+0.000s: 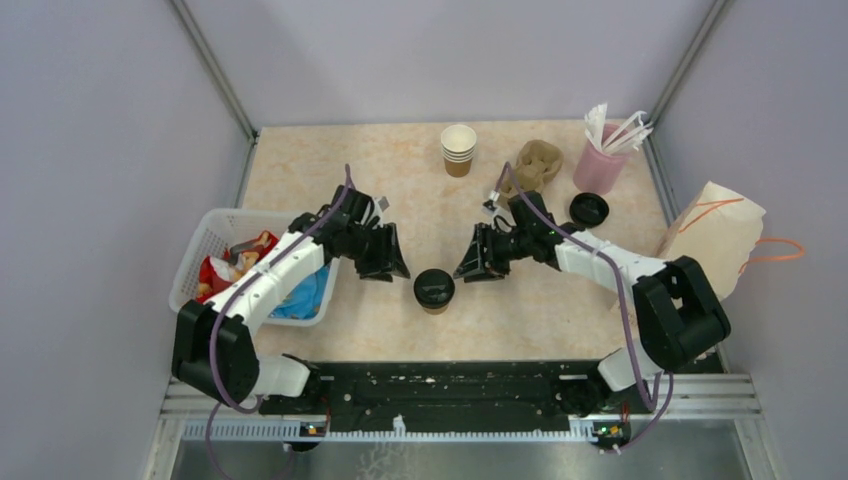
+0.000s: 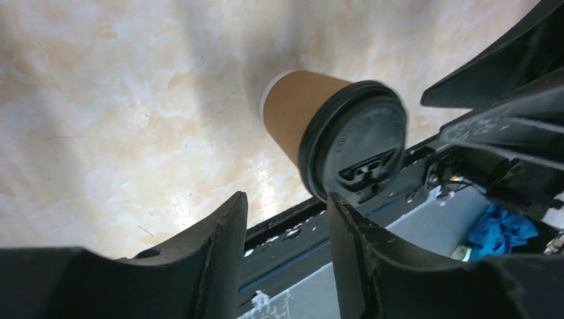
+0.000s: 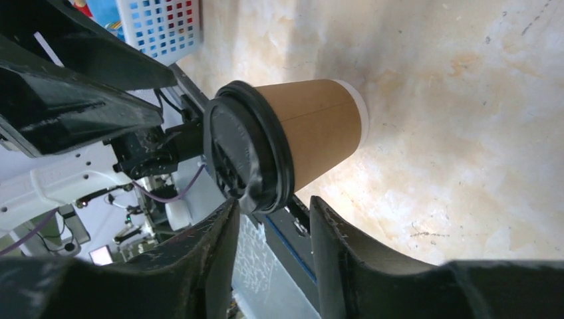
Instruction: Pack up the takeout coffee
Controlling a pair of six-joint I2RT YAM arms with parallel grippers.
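The lidded coffee cup (image 1: 434,290) stood upright on the counter (image 1: 330,160), its long axis vertical and its black lid on top, in the gap between the two arms. The left end effector (image 1: 388,262) lay just beside it on one side and the right end effector (image 1: 478,262) just beside it on the other. Both pointed inward at it from slightly farther back, so the cup sat a little toward the arm bases from the line joining them. Neither was clearly the nearer.

In the left wrist view the fingers (image 2: 223,239) were parted with nothing between them, and the cup (image 2: 319,126) lay just past their tips, untouched. The right wrist view showed the same: fingers (image 3: 332,232) apart and empty, the cup (image 3: 312,133) just ahead of them.

The pulp cup carrier (image 1: 535,165) stood well apart at the back right, so the right arm looked better placed to carry the cup there. A second black lid (image 1: 589,209) sat nearby; from above it was not clear whether a cup was beneath it.
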